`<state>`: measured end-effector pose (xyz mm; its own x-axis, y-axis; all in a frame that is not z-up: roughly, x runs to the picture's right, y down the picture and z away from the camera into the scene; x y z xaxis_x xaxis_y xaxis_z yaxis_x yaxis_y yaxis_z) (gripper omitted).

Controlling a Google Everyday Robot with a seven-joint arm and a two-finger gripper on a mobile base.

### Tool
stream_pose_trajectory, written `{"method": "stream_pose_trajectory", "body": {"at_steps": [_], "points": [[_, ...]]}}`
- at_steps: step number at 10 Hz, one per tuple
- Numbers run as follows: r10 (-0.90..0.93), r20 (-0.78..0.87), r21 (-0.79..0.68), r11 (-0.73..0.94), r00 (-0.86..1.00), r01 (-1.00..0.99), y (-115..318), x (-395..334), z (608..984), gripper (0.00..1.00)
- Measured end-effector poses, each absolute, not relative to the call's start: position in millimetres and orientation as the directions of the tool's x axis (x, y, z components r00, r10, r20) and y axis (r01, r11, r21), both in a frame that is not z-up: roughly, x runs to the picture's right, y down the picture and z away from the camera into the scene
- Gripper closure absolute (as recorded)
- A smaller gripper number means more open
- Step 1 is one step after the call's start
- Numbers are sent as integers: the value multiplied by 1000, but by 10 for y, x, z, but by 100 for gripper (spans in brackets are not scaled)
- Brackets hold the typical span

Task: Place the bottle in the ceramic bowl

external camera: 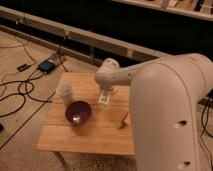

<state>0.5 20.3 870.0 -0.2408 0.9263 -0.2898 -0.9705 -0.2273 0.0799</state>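
1. Bulky white robot arm across the right half of the scene, reaching left over the table.
2. Low wooden table at centre, on a floor strewn with black cables to the left.
3. Gripper at the arm's rounded end, over the far middle of the table, just right of the cup and right above the bottle. Closed; gripping or not: cannot tell.
4. Ceramic bowl, round, glossy dark maroon, on the left part of the table, nearer than the cup. Inside it, only a pale glint on the glaze.
5. White cup, upright, just beyond the bowl toward the far left; contents impossible to tell.
6. Bottle, small and whitish with darker marks, directly beneath the gripper above the table top, to the right of the cup and beyond the bowl's right rim, outside the bowl. Contact with the gripper: cannot tell.
7. Orange carrot, on the wood to the right of the bowl, partly behind the arm.
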Motion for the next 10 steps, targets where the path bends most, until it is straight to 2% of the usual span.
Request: {"method": "stream_pose_trajectory", "body": {"at_steps": [10], "points": [[915, -314, 69, -243, -252, -968, 246, -102, 8636, 100]]}}
